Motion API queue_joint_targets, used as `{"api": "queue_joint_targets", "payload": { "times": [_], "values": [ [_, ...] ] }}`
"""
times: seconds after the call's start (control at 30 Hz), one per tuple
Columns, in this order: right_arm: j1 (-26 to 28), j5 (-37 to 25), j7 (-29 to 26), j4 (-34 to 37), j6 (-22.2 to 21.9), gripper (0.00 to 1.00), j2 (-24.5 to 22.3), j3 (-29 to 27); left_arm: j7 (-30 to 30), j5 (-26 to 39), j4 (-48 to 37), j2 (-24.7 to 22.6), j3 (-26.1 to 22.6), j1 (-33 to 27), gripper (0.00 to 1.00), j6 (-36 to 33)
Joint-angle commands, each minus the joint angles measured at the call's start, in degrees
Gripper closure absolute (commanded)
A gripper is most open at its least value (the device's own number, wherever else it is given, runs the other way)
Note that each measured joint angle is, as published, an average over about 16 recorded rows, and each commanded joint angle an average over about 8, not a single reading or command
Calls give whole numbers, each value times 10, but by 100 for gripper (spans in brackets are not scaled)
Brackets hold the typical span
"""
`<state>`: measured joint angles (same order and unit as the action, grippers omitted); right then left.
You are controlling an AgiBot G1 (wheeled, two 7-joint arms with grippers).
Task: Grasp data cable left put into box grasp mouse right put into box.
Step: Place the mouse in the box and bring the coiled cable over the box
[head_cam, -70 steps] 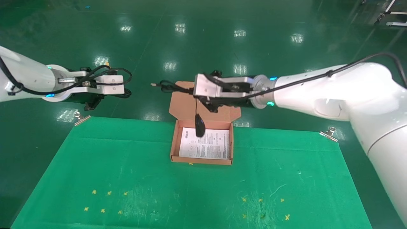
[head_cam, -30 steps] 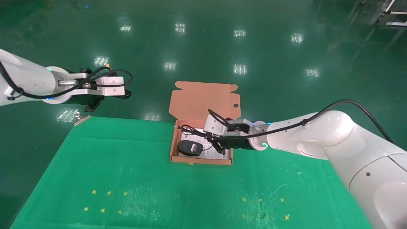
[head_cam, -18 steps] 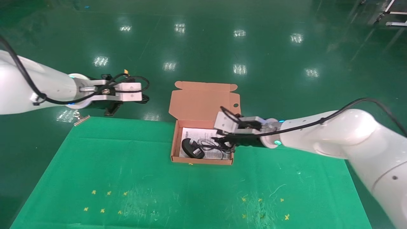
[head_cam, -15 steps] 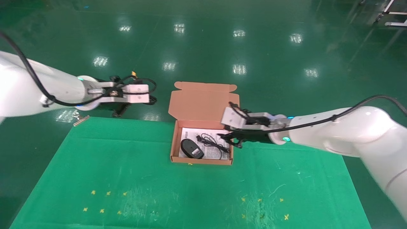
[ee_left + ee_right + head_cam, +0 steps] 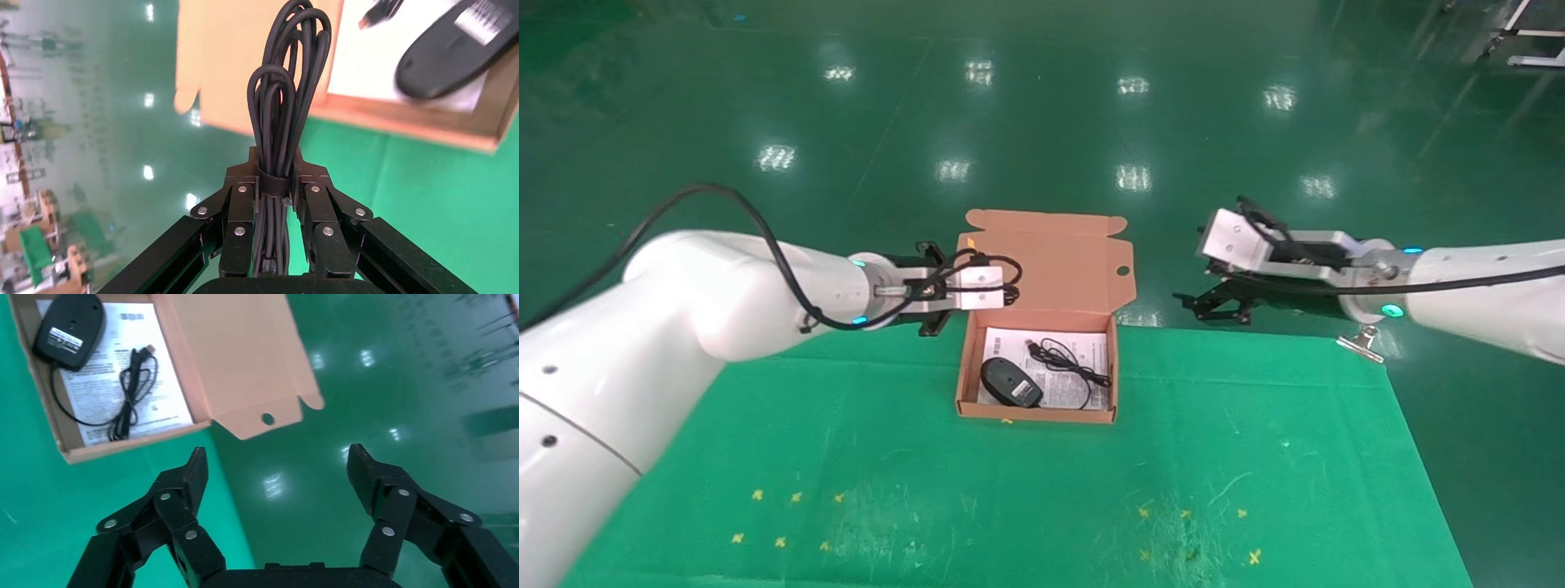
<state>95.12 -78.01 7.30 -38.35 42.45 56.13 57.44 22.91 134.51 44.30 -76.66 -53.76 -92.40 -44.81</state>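
The orange-brown box (image 5: 966,371) lies open at the table's far middle, flap lid up. The black mouse (image 5: 1010,381) lies in it on the white sheet, its thin cord (image 5: 1065,367) loose beside it; both also show in the right wrist view: mouse (image 5: 67,329), cord (image 5: 128,395). My left gripper (image 5: 1007,287) is shut on the data cable (image 5: 286,104), a black strapped bundle, held in the air at the box's far left corner. My right gripper (image 5: 1191,308) is open and empty, raised beyond the table's far edge, right of the box.
A green cloth (image 5: 1009,482) covers the table, held by metal clips (image 5: 1362,343) at the far edge. Small yellow crosses (image 5: 797,496) mark the near part. Shiny green floor lies beyond the table.
The right gripper lowered the mouse into the box, let go of it, and drew back to the right and up. The left arm moved right with the cable to the box's corner.
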Motion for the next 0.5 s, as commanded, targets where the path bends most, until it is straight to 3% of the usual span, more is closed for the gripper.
{"api": "queue_joint_targets", "payload": {
  "times": [0.03,0.5],
  "values": [
    [2,-1,-8,-20,-1,0,-18,-1,-14,-9,-21,-12,-3,3,100,22],
    [-9,-31,-114,-181,-23,0,-134,4,-83,-146,-29,-21,-116,23,100,115]
  ]
}}
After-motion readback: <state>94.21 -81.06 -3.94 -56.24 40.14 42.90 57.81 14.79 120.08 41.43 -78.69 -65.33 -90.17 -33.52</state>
